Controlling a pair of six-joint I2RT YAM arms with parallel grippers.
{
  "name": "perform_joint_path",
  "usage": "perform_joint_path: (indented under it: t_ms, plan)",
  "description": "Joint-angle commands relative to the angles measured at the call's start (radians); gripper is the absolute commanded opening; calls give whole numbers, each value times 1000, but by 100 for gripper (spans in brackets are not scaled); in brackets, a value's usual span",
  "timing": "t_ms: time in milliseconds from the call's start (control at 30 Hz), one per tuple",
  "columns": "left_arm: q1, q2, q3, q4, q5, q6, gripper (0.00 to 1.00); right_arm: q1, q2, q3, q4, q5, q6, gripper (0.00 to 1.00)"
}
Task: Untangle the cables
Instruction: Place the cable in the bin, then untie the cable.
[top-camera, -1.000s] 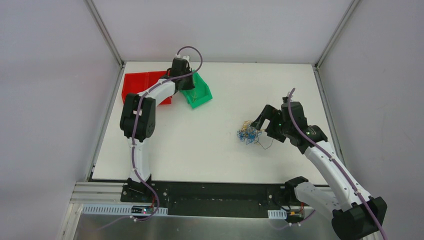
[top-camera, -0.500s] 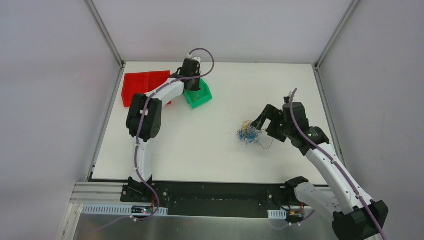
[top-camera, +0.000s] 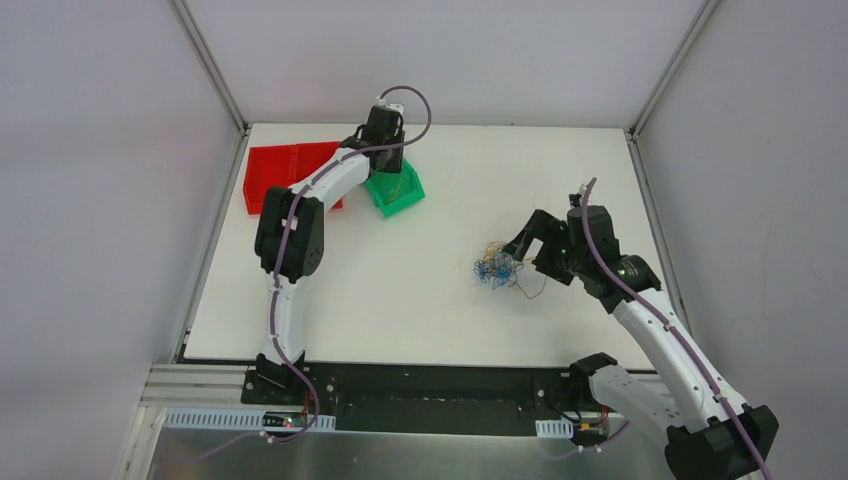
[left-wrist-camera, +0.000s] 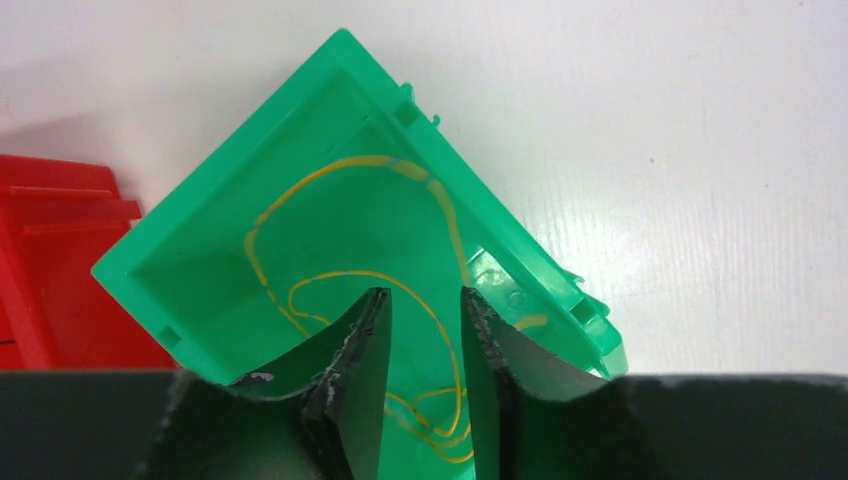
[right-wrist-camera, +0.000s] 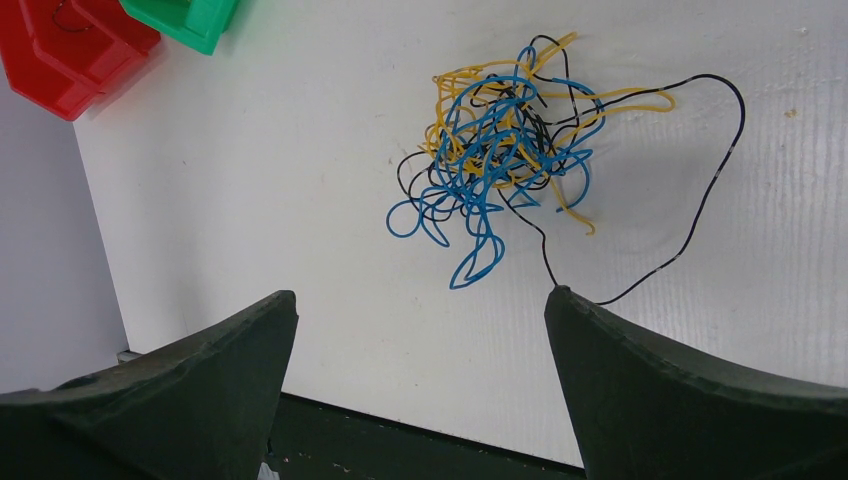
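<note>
One cable clump (right-wrist-camera: 500, 150), one green bin (left-wrist-camera: 200, 215) counted. Lone yellow cable (left-wrist-camera: 350, 162) inside bin shown by left wrist and top views. Jaws: left gripper (left-wrist-camera: 425, 300) narrowly parted, right gripper (right-wrist-camera: 420, 295) spread wide.

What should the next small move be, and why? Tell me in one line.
Probably lower the right gripper onto the tangled cables and pinch the blue loop sticking out. Its jaws stand wide open above the clump, holding nothing, while one yellow cable lies in the green bin under the left gripper.

White table (top-camera: 400, 290) bears red bin (top-camera: 272, 172), green bin (top-camera: 402, 196), and tangled cables (top-camera: 497, 268).
</note>
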Motion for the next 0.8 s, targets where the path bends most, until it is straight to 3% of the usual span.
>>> perform_joint_path:
  t_ms: [0,400,767]
  plan:
    - [-2,-65,62,-29,-26,17,38,-5,-8,6,-3,2,5,99]
    - [-5,-152,74,-57,-60,37,53,-6,-6,0,-4,3,7,99]
    - [-12,-214,74,-78,-44,19,59,-6,-13,-1,-10,11,4,99]
